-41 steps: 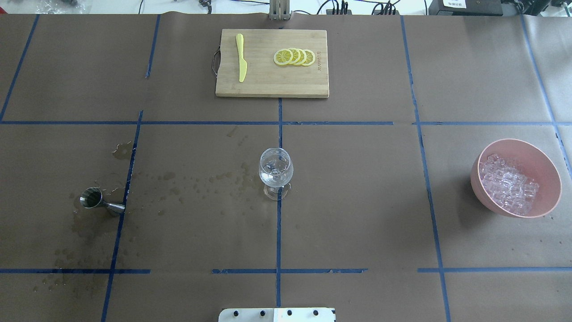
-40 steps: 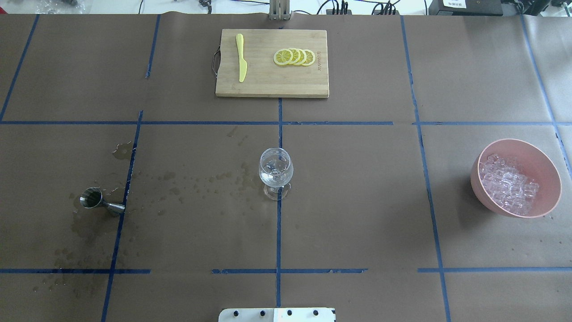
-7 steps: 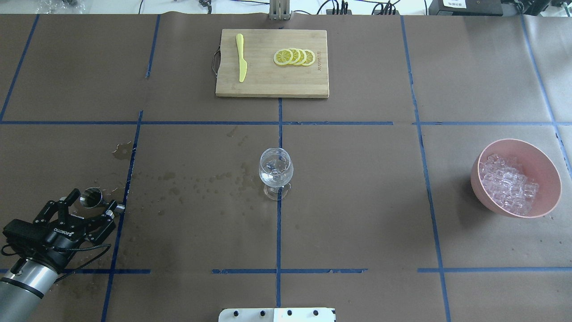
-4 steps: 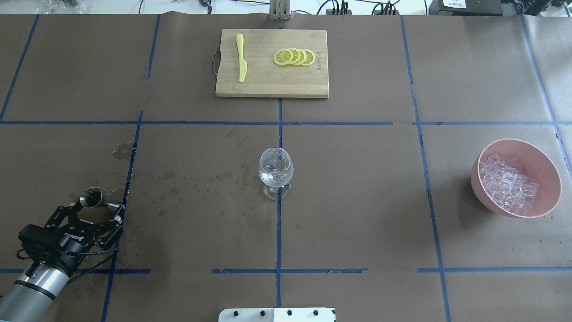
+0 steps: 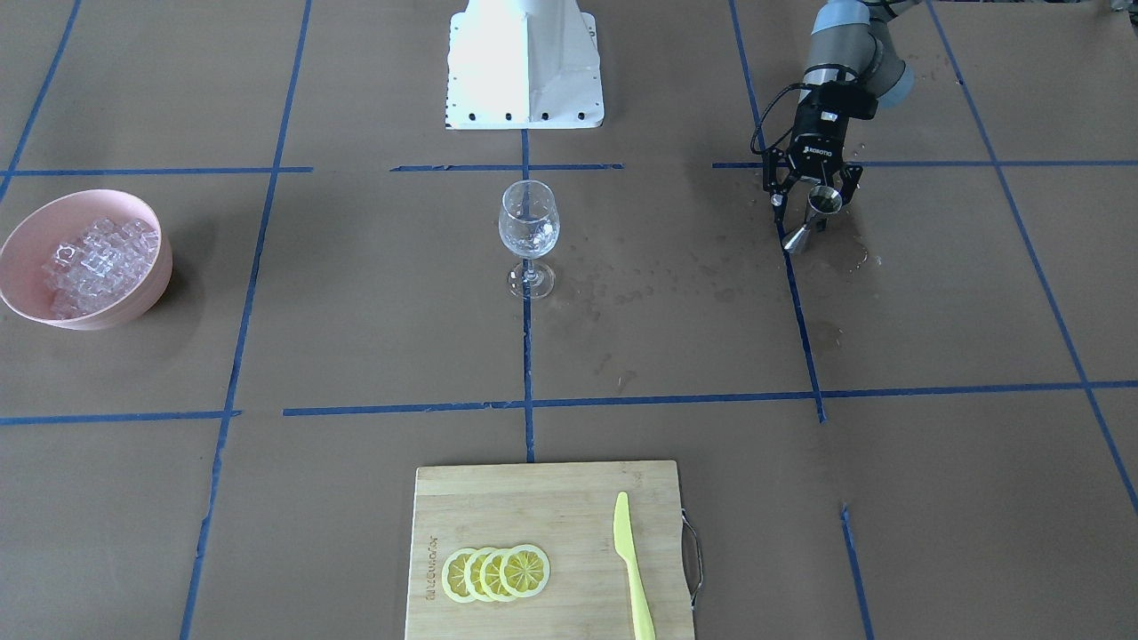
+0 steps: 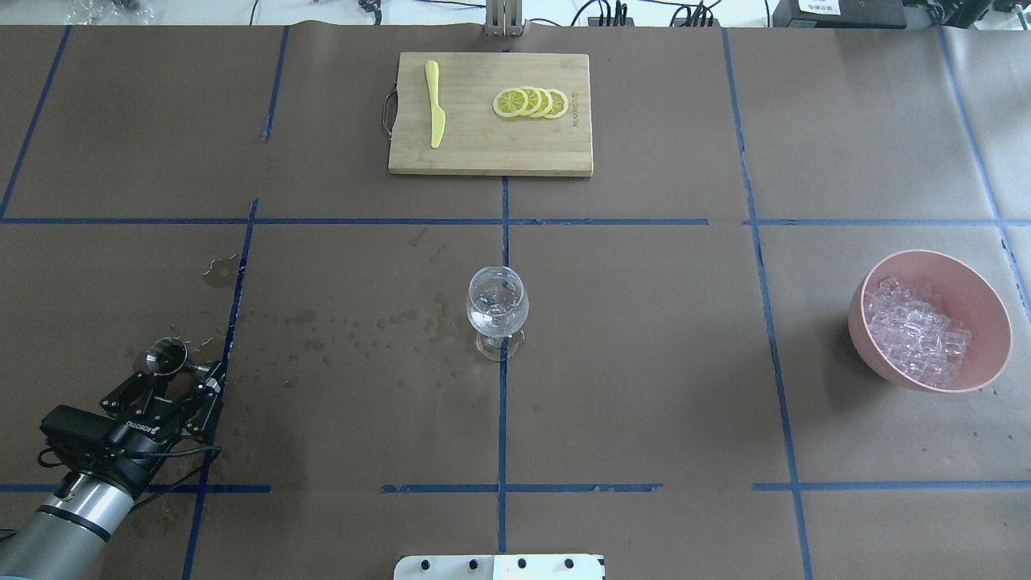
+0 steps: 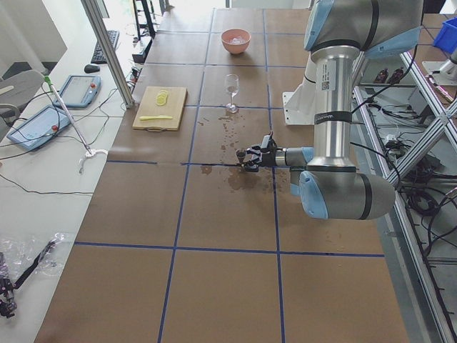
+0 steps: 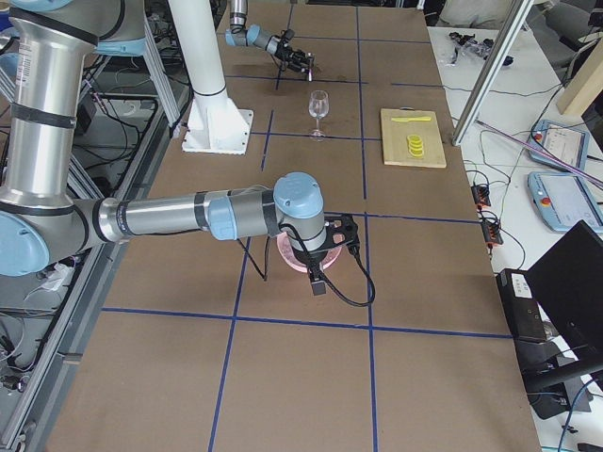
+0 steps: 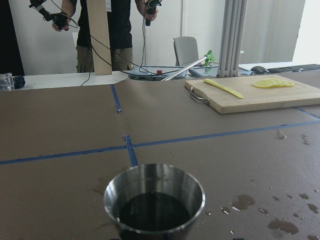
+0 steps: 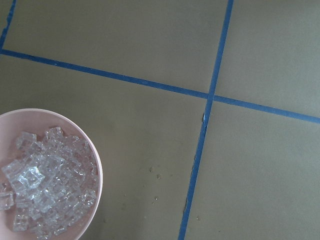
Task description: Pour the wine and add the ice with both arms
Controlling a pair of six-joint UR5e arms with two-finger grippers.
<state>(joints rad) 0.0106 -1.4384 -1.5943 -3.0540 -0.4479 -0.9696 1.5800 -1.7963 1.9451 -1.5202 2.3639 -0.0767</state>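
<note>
A steel jigger (image 6: 165, 357) stands on the wet brown paper at the near left. It shows close up in the left wrist view (image 9: 155, 197) with liquid, the wine (image 9: 152, 212), inside. My left gripper (image 6: 184, 377) is open, with a finger on each side of the jigger's waist. A stemmed wine glass (image 6: 497, 302) stands at the table's middle. The ice (image 6: 914, 330) is heaped in a pink bowl (image 6: 857, 330) at the right. My right gripper (image 8: 320, 259) hangs over that bowl. That gripper is open.
A wooden cutting board (image 6: 483, 153) at the far middle holds lemon slices (image 6: 532, 102) and a yellow knife (image 6: 435, 105). Wet spots (image 6: 354, 330) lie between the jigger and the glass. The white pedestal base (image 5: 524, 62) stands at the near edge.
My left arm has come into view from the near left and reached the jigger. Its fingers now stand closer together around the jigger than half a second ago.
</note>
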